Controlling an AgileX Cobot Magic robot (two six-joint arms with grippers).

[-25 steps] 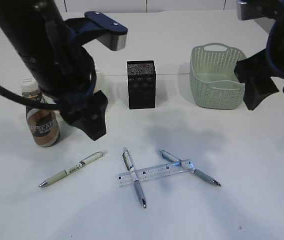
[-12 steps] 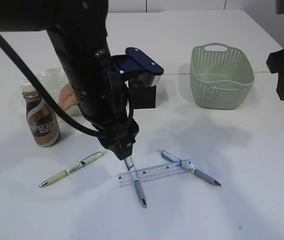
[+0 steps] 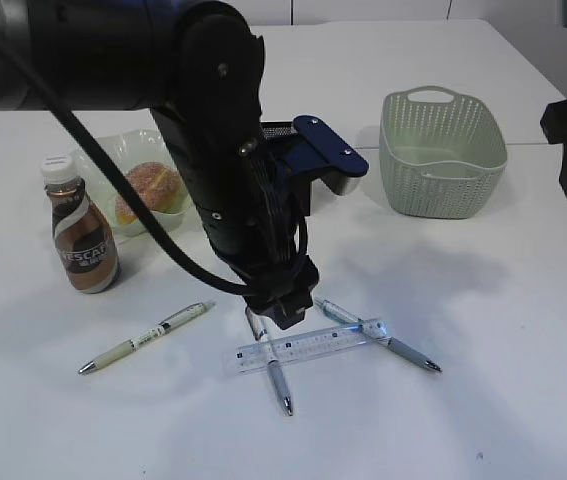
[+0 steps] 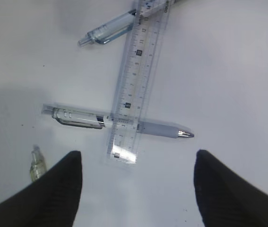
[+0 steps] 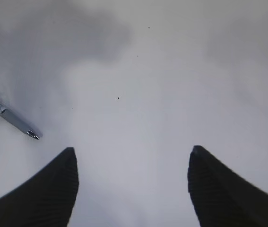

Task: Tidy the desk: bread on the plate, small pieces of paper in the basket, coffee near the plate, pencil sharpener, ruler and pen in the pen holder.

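Desk [image 3: 523, 330]: white top, tidy half done by the look of it. Bread [image 3: 150, 187] sits in the plate [image 3: 98, 160], left of centre; coffee [image 3: 81, 238] stands just beside the plate at far left. Basket [image 3: 443, 150] upper right, well apart from the work. Holder [image 3: 298, 190] behind my left arm, mostly hidden.

What remains, I judge: ruler and pens into the holder.

Left gripper [image 3: 285, 308] hangs low at frame centre, over the top end of the middle pen [image 3: 268, 360]. In the left wrist view its fingers [image 4: 53, 189] are spread wide, holding nothing, with the ruler's [image 4: 136, 80] near end and the middle pen lying just ahead of the gap. There the ruler runs up the frame, long axis roughly in line with my reach; the middle pen crosses under it, left to right, tip at right. So the jaws straddle the ruler's width but lie along the pen's length. A pen grab would want a wrist turn, I think.

Ruler rests across two pens: the middle one and a right pen [image 3: 403, 352]. Lifting it may drag either. A third, pale pen [image 3: 143, 338] lies lower left, clear.

Right gripper [image 5: 131, 184]: fingers spread, empty, over bare desk at the right edge; left arm is plainly nearer.
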